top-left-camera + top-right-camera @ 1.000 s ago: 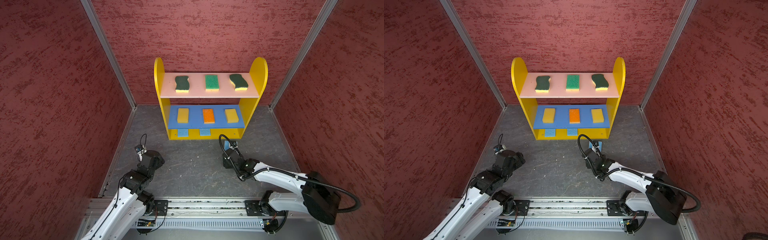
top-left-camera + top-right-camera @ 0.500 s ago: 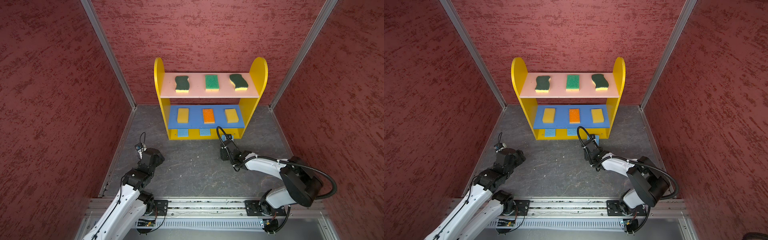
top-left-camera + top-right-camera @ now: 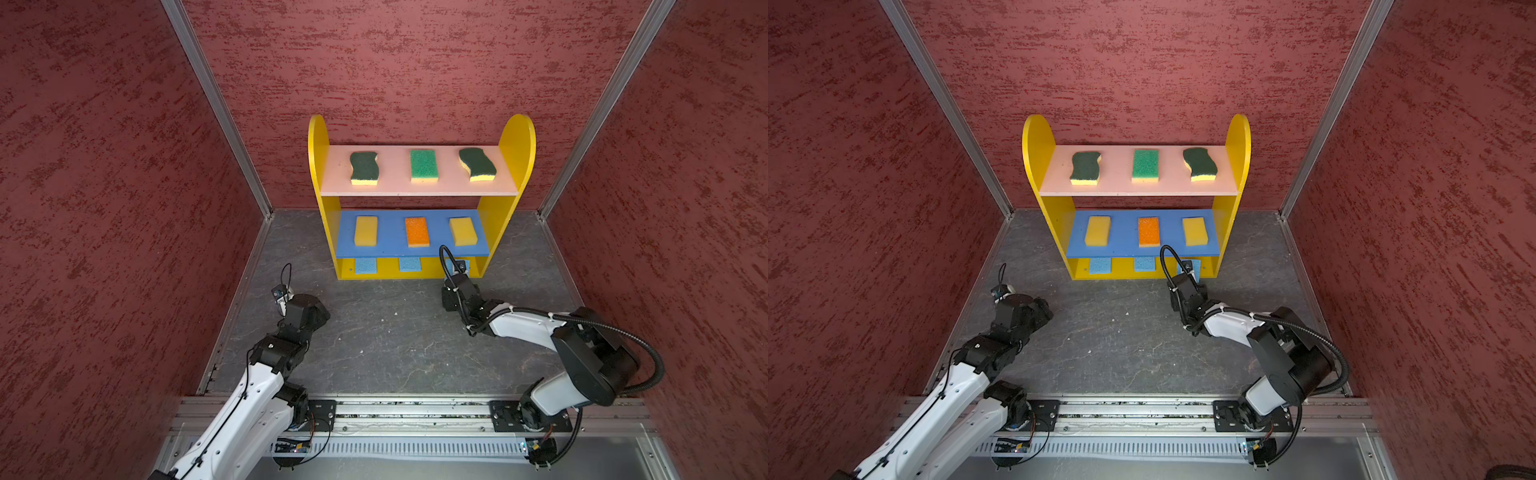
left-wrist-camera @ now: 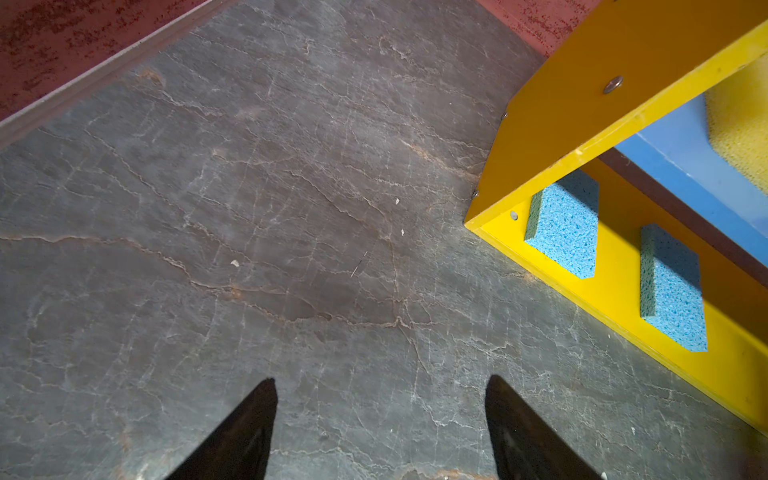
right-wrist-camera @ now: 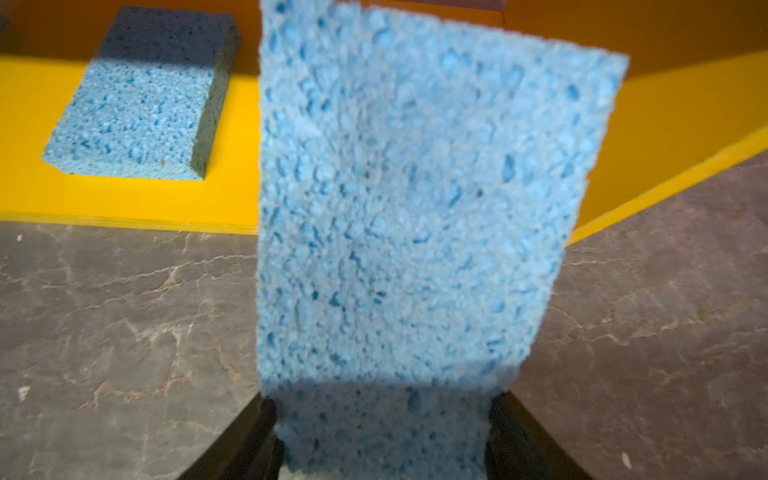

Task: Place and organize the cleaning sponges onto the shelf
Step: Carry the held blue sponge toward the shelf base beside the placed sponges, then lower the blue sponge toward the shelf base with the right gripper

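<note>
In both top views the small three-tier shelf (image 3: 318,166) with yellow round-topped side panels stands at the back of the dark grey stone-patterned surface (image 3: 395,332). Its pink top board (image 3: 395,185) carries a first dark-green wavy-edged sponge (image 3: 364,167), a bright green rectangular sponge (image 3: 423,165) and a second dark-green wavy-edged sponge (image 3: 478,164) in a spaced row. The blue middle board (image 3: 392,245) holds a first thick yellow sponge (image 3: 366,230), an orange sponge (image 3: 417,231) and a second thick yellow sponge (image 3: 463,231). A first thin blue sponge (image 3: 365,265) and a second thin blue sponge (image 3: 410,263) lie on the yellow bottom board (image 3: 388,268). The right arm (image 3: 519,324) reaches low to that board's right end. The left arm (image 3: 299,316) hangs over bare surface, apart from the shelf. In the left wrist view the left jaws stand released, wide apart, with nothing between the black fingers (image 4: 237,432). In the right wrist view the right jaws are clenched on the near end of a third thin blue sponge (image 5: 415,208). Its far end reaches over the bottom board's front edge, beside the second thin blue sponge. Whether it touches the board I cannot tell.
</note>
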You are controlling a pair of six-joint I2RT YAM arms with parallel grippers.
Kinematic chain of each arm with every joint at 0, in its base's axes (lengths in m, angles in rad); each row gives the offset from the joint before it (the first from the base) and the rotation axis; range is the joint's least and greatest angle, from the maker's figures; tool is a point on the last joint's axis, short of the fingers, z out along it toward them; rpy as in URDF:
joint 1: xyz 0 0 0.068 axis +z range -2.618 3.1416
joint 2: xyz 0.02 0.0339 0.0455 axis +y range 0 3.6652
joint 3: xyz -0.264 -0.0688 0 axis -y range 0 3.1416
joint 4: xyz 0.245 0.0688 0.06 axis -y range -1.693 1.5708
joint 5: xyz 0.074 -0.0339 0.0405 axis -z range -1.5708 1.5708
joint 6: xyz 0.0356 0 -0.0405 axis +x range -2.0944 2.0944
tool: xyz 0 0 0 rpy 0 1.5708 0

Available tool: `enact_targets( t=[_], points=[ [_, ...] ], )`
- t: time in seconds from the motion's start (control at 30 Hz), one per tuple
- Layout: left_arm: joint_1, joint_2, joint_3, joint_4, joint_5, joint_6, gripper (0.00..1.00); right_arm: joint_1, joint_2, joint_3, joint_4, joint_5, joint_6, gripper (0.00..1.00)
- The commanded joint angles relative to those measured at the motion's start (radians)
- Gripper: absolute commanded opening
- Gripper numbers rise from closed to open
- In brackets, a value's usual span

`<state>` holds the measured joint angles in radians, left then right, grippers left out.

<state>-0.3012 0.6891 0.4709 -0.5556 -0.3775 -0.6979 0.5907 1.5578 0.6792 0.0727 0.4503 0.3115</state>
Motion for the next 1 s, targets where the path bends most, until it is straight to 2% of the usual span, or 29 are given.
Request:
enact_targets(
  t=[0.0, 0.73, 0.97],
  points=[
    [0.01, 0.007, -0.014, 0.04, 0.01, 0.017, 0.79, -0.022, 0.028, -0.001, 0.058, 0.014, -0.042, 0.69],
    [0.012, 0.031, -0.026, 0.07, 0.012, 0.013, 0.79, -0.067, 0.115, 0.062, 0.139, -0.018, -0.148, 0.7],
    [0.011, 0.03, -0.032, 0.083, 0.017, 0.009, 0.79, -0.074, 0.109, 0.05, 0.174, 0.004, -0.152, 0.7]
  ],
)
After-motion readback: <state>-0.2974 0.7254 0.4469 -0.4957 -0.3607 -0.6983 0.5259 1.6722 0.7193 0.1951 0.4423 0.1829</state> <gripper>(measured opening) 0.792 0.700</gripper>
